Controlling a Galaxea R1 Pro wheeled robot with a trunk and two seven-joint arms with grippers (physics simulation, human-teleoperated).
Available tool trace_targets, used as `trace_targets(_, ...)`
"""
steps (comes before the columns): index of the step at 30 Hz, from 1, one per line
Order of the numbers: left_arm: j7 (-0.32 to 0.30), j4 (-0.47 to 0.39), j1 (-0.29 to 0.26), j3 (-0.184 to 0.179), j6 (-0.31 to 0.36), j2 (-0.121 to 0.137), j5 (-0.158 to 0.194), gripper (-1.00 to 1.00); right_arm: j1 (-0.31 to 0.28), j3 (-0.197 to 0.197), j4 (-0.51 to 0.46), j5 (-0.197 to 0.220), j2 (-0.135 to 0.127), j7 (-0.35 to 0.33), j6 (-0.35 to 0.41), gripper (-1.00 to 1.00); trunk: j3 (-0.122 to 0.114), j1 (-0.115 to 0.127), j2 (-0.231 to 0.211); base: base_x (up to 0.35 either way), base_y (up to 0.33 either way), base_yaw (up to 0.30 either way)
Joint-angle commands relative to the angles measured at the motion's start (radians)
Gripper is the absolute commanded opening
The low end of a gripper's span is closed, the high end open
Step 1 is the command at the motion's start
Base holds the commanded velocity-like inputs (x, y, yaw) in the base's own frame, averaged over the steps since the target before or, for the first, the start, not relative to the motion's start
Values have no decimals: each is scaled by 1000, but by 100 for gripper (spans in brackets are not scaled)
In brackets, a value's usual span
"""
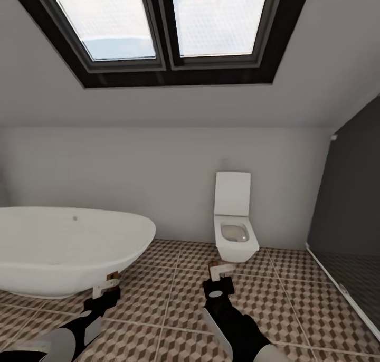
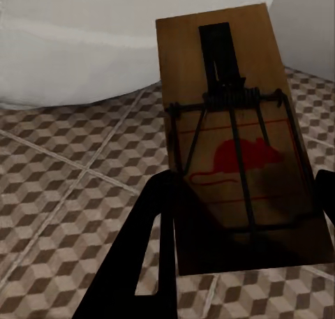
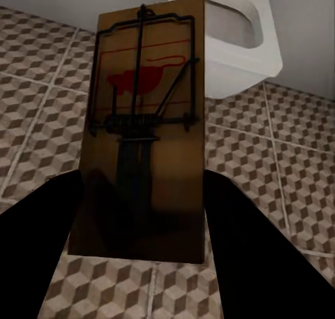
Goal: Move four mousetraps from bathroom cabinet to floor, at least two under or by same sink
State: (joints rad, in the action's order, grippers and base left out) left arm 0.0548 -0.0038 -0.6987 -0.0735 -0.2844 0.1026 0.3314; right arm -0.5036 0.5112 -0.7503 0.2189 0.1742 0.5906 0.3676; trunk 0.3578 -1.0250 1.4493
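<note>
Each of my grippers holds one mousetrap above the cube-patterned bathroom floor. My left gripper is shut on a tan mousetrap. In the left wrist view this trap shows its dark spring bar and a red mouse print between the black fingers. My right gripper is shut on a second mousetrap. The right wrist view has that board standing upright between the fingers, in front of the toilet. The cabinet and the sink are out of view.
A white oval bathtub fills the left side, close to my left gripper. A white wall-hung toilet stands against the far wall ahead. A dark glass shower partition bounds the right. Tiled floor lies between tub and toilet.
</note>
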Motion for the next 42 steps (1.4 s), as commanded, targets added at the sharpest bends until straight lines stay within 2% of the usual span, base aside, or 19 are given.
trace_targets(1, 6, 0, -1, -8, -3, 0, 3, -100, -1, 4, -1, 7, -1, 8, 5, -100, 1, 0, 1, 0, 0, 296)
trace_targets(42, 7, 0, -1, -8, -3, -1, 3, -100, -1, 6, -1, 5, -1, 9, 7, -100, 1, 0, 1, 0, 0, 296)
